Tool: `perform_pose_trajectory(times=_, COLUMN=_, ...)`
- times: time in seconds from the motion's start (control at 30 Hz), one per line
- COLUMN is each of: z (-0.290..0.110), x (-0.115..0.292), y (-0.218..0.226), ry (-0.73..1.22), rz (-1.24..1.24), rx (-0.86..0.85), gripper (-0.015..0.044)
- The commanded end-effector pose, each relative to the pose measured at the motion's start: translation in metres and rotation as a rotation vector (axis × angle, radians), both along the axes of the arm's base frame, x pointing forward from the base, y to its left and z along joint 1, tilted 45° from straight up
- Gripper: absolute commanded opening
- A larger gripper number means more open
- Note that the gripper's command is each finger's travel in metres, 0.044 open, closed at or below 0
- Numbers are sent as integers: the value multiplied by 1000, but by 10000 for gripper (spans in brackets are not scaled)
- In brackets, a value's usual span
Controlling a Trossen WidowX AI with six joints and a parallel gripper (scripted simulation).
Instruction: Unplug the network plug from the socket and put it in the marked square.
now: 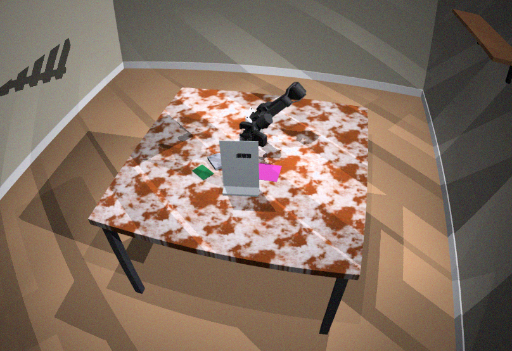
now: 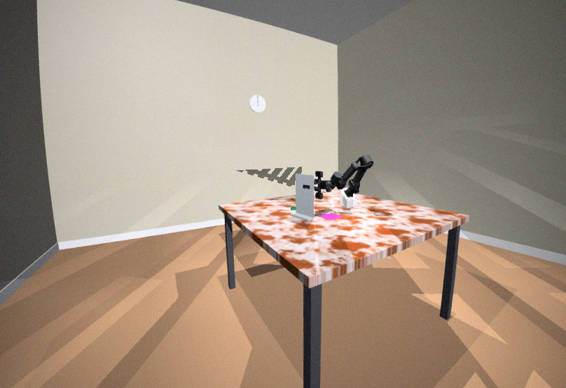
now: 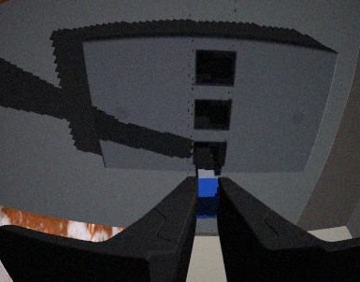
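The grey upright panel (image 1: 239,173) (image 2: 304,196) (image 3: 129,96) stands mid-table with three dark sockets in a row. A blue plug (image 3: 207,190) sits with its front end at the end socket (image 3: 209,153), and a pale tab shows on it. My gripper (image 3: 207,186) (image 1: 249,134) (image 2: 318,185) is right at the panel's socket face and is shut on the blue plug. The plug is hidden in the top and exterior views. Flat on the table near the panel lie a magenta square (image 1: 269,172) (image 2: 330,216), a green square (image 1: 202,172) (image 2: 293,208) and a pale grey square (image 1: 215,160).
The arm reaches from its white base (image 2: 348,199) at the table's far side toward the panel. The table (image 1: 289,223) (image 2: 366,232) has a white and rust mottled top. A wooden shelf (image 1: 483,37) hangs on the right wall.
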State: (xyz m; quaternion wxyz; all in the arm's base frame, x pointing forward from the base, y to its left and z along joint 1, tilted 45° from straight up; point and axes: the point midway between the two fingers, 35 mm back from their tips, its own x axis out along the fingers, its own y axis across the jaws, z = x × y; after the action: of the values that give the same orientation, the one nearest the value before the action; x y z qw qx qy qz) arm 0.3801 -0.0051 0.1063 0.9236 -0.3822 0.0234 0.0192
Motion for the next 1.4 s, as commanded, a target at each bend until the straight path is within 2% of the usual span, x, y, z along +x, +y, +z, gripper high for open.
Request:
perform_pose_trajectory(times=0.0, z=-1, x=-4, y=0, ry=4, rz=5, rx=-2, gripper=0)
perform_pose_trajectory(times=1.37, z=-5, x=-28, y=-5, ry=5, rz=5, rx=-2, gripper=0)
